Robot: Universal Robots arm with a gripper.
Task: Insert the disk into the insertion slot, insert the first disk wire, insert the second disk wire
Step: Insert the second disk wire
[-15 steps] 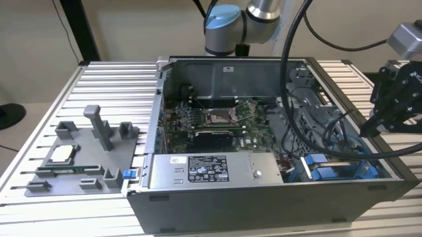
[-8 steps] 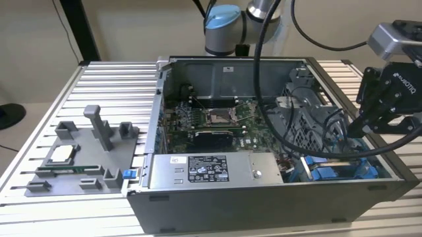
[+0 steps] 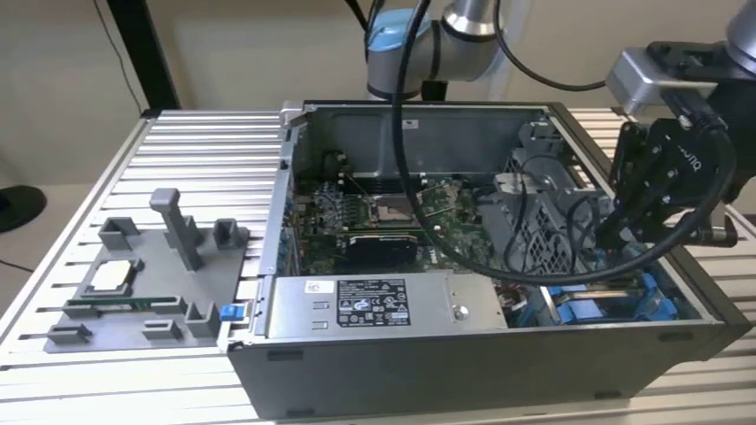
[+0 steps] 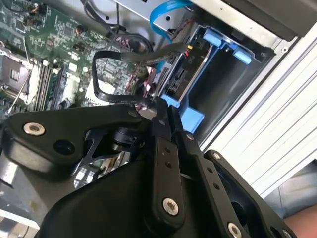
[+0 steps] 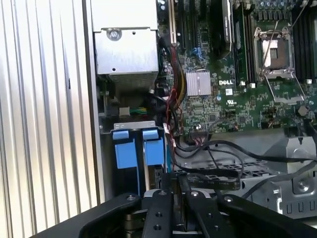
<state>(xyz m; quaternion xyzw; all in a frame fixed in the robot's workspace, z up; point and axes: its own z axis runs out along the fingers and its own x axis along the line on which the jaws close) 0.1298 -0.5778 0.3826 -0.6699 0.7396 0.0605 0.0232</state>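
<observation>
a ribbed metal table carries the open computer case. the gripper hangs over the insertion slot, fingers clenched together. the disk sits straight inside that slot.

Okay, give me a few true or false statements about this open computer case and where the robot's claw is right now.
1. The computer case lies open, motherboard exposed. True.
2. The claw hangs over the grey fixture beside the case. False: it is inside the case, at the drive bay end.
3. The insertion slot has bright blue tabs. True.
4. The case stands on a wooden table. False: it sits on a ribbed metal surface.
5. The power supply box carries a label. True.
</observation>
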